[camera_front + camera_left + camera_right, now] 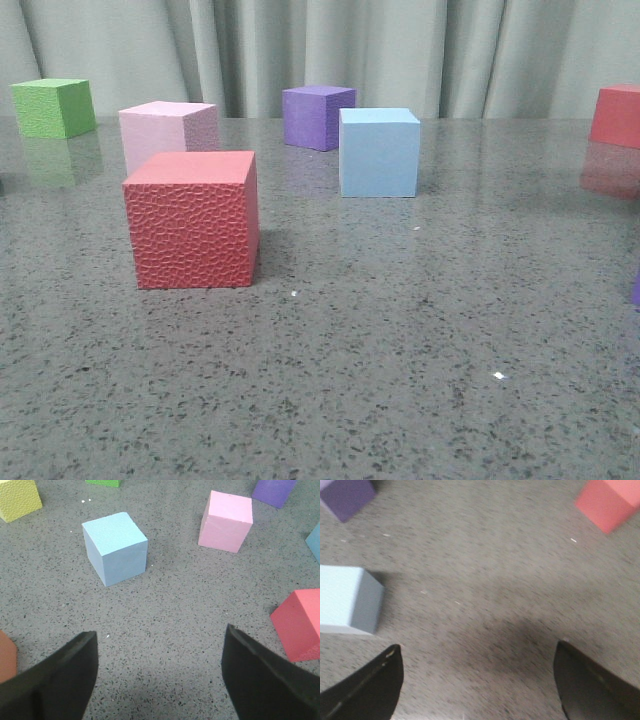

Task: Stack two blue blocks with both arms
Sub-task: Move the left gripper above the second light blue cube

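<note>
Left claw (159, 672) and right claw (477, 682) both gape wide, apparently empty, above the table.

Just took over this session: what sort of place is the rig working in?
Likely a lab test bench: a speckled grey tabletop, a plain grey curtain as backdrop, and only coloured foam cubes, such as the blue block, set out.

Textured cube (192, 220) sits front-left on table (400, 350). Blue block (379, 152) stands behind-right of it, another cube (318, 116) just behind that
</note>
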Robot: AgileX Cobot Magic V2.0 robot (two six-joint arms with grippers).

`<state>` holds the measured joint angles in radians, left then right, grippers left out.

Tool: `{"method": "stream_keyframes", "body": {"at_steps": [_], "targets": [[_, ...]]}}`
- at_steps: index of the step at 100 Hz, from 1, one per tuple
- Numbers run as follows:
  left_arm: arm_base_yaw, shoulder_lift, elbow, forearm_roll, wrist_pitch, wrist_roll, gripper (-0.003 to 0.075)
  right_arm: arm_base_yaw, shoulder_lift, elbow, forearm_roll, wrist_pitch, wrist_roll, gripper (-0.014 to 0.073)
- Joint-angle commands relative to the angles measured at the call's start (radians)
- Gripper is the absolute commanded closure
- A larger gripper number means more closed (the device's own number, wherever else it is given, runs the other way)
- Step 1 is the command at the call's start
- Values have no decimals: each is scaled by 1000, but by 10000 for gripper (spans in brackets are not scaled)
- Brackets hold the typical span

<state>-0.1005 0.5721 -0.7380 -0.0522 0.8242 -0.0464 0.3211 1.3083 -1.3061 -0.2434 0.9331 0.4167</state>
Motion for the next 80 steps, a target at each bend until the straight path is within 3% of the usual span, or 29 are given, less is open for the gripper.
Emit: {"method": "stream_keyframes", "body": {"at_steps": [1, 21, 45, 80], "targets": [[-6, 9, -36, -7, -64, 0, 228, -42, -99, 40, -32, -65, -13, -16], [-6, 9, -36, -7, -64, 0, 228, -113, -257, 205, -61, -78, -13, -16], [-6, 9, -36, -7, -64, 0, 228, -116, -428, 382, -69, -78, -13, -16], [-6, 9, -36, -21, -84, 0, 228, -116, -513, 458, -84, -77, -13, -16]]}}
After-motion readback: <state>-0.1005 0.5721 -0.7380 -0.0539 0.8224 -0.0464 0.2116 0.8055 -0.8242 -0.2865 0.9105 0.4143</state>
